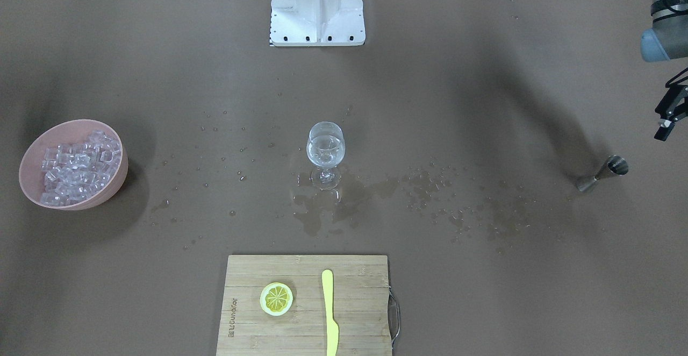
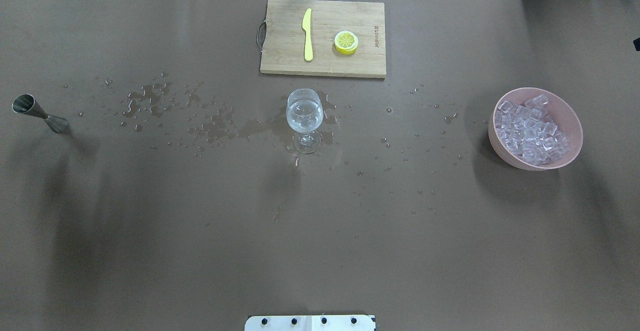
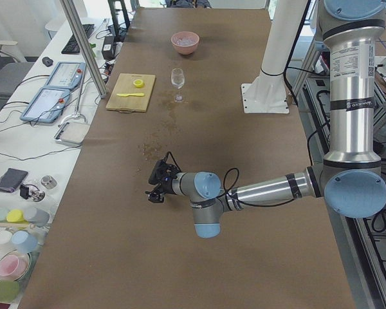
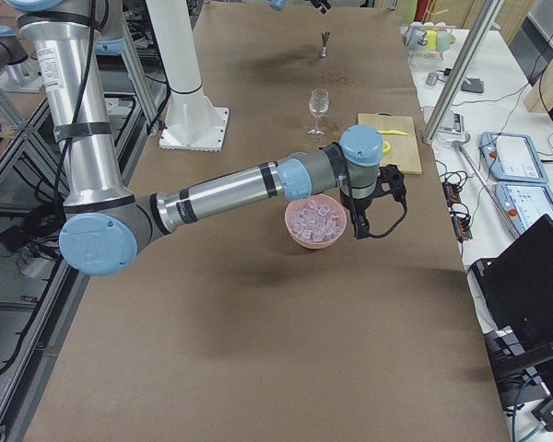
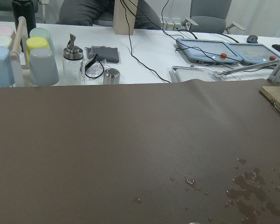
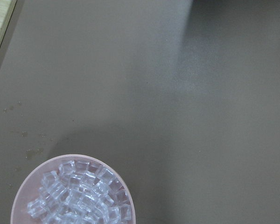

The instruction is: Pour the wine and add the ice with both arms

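Nine entries: ordered left to right as the overhead view lies; places reckoned from the wine glass (image 2: 304,121).
Left gripper (image 3: 156,192): far left of the wine glass, raised off the table near the jigger; nothing seen in it; its jaws are apart.
Jigger (image 2: 40,113): far left of the wine glass, steel, set down on the table, untouched by any gripper.
Spill (image 2: 150,96): drops and wet patches trailing from well left of the wine glass up to its foot; a few more to its right.
Wine (image 2: 304,116): clear liquid inside the wine glass, which stands upright; bowl part-filled.
Cutting board (image 2: 280,46): beyond the wine glass, bearing a yellow knife (image 2: 307,33) and a lemon slice (image 2: 346,42).
Ice (image 2: 530,131): well right of the wine glass, heaped in a pink bowl (image 2: 492,136); none discernible in the wine glass.
Right gripper (image 4: 373,207): well right of the wine glass, aloft close by the pink bowl; jaws apart.
Progress: pouring judged complete; adding ice judged not yet done.
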Controlling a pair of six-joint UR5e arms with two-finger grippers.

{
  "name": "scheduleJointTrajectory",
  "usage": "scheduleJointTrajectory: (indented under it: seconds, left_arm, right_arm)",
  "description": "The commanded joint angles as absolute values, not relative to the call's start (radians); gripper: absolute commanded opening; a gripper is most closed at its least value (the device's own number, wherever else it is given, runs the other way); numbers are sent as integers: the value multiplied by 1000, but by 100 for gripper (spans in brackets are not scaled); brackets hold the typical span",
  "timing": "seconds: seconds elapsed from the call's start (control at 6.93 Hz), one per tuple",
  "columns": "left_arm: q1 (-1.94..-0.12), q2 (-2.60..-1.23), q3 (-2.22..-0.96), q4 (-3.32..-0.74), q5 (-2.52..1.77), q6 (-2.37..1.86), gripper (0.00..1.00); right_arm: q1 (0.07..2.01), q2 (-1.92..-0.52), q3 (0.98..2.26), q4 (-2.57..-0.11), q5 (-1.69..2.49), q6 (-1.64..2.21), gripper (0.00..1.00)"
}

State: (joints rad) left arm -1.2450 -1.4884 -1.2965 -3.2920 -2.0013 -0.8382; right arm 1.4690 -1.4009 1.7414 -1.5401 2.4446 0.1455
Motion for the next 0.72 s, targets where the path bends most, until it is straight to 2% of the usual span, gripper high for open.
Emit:
scheduleJointTrajectory:
  seconds: [0.0,0.58]
  left_arm:
    - [-1226,-1503,-1287,-3300,-1996,-836,97]
    - [-1101,-1448,-1289,-3347,-1797,-707,95]
  right_arm:
    - [1459,-1396,1735,-1540,2445,152,100]
    - [1459,-1396,1747,-1540,2457,176,100]
